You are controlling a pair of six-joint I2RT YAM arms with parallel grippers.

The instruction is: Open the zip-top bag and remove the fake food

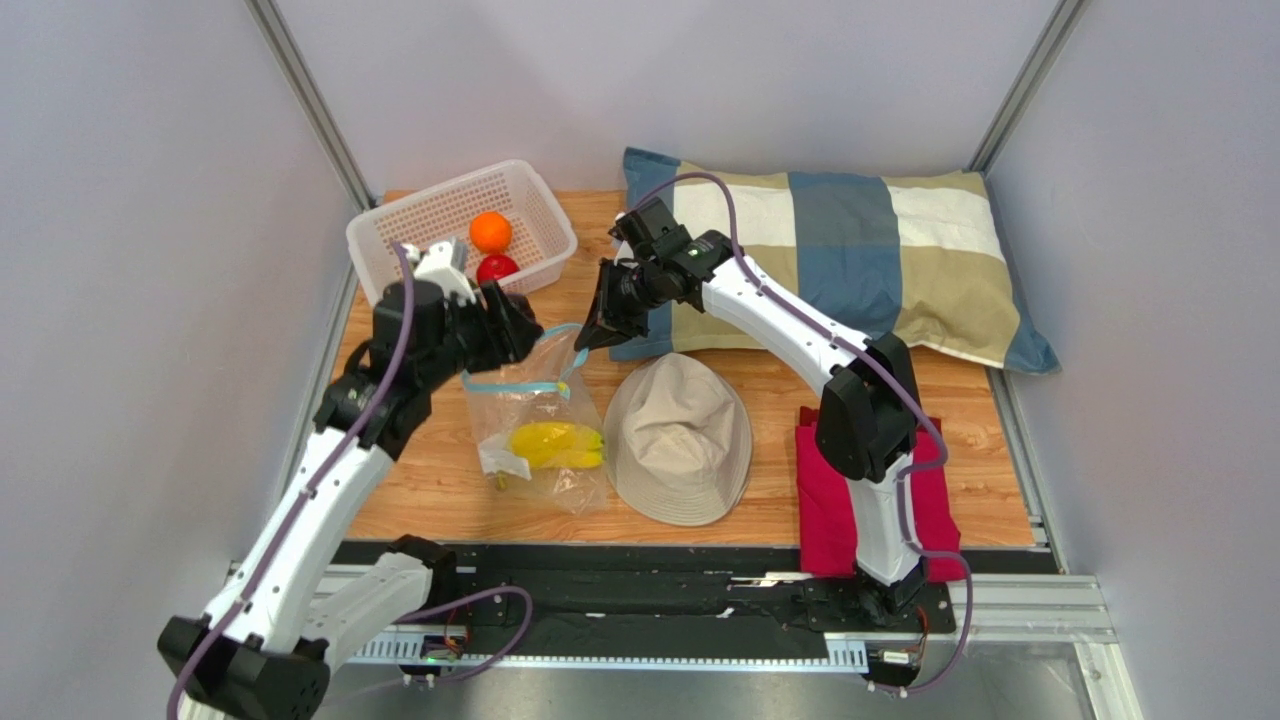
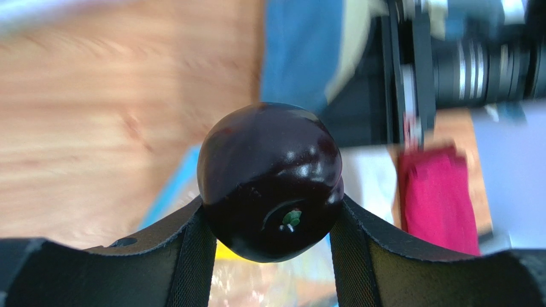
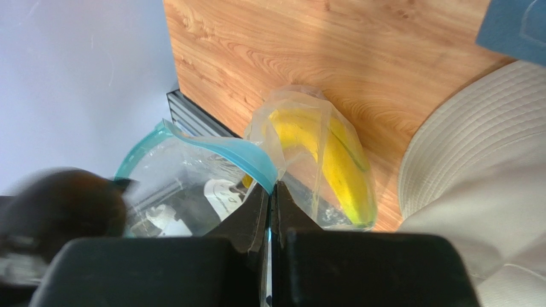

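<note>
Back left: basket (image 1: 428,222) with orange (image 1: 490,231) and apple (image 1: 496,269) inside; back right: pillow (image 1: 902,248). Centre: bag (image 1: 526,408) with bananas (image 1: 553,444) in it, hat (image 1: 679,438) just right of it, cloth (image 1: 819,525) further right at front.

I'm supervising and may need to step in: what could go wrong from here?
The glossy plum sits at the tips of the left gripper; it may slip out before reaching the basket.
The right gripper pinches only the rim of the bag; it could slide free with the bananas inside.
</note>
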